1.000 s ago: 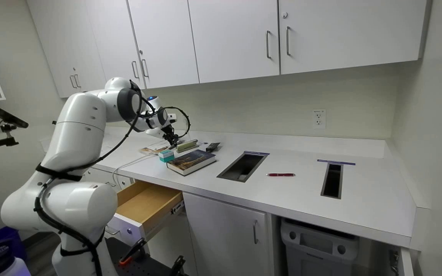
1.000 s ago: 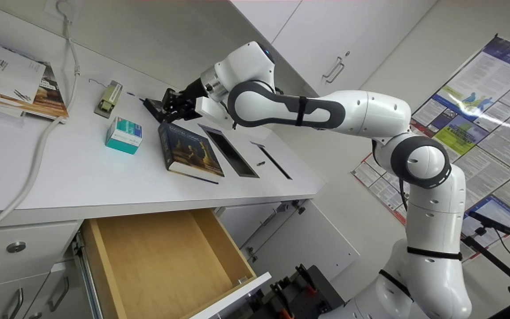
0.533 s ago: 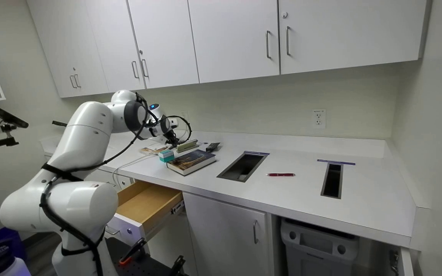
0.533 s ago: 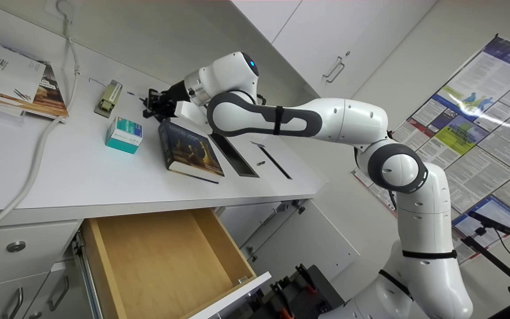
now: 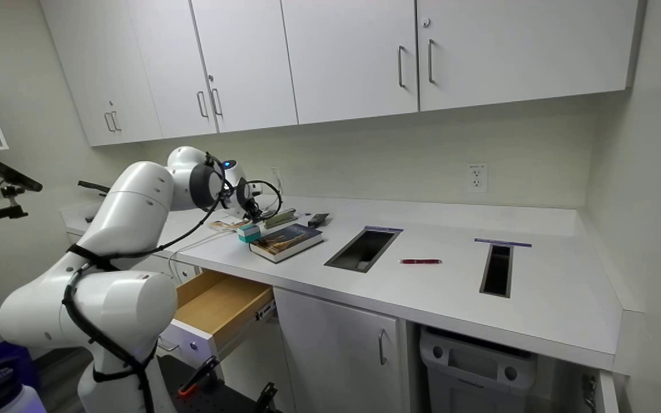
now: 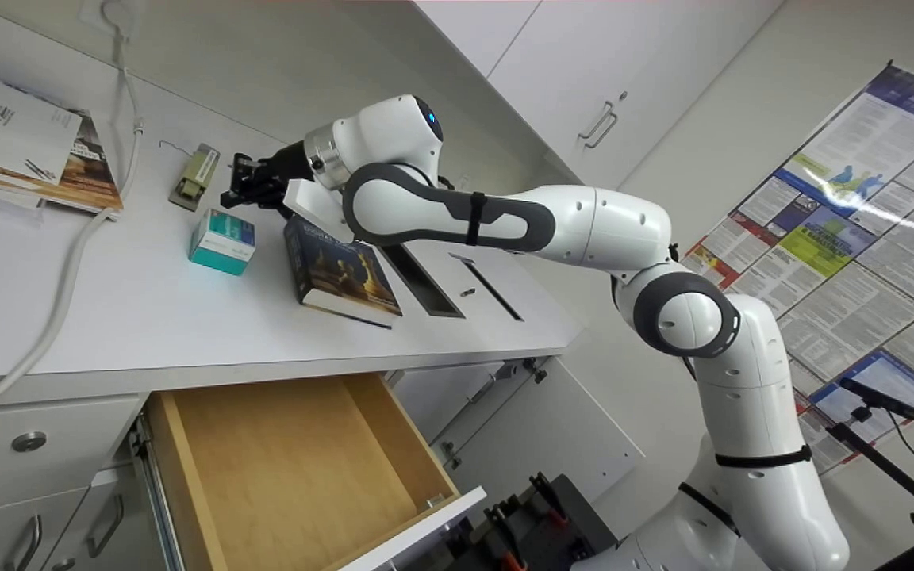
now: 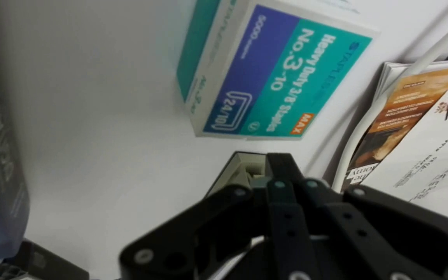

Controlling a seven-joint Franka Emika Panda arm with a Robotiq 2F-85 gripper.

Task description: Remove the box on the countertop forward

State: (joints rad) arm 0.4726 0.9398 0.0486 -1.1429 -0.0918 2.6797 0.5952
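My claw is closed and empty; lowering it unopened could knock the staples box askew or strike the olive stapler.

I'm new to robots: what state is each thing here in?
Black two-fingered gripper: shut, holding nothing.
Small teal-and-white cardboard box: looks shut.
Thick dark-covered book: closed.
Light wooden drawer: pulled open.
White overhead cabinet doors: shut.
White lower door by grey bin: open.

Wrist view chops off part of the teal box and most of the book near the front edge of the counter; gripper kinda hides the green gadget toward the back.
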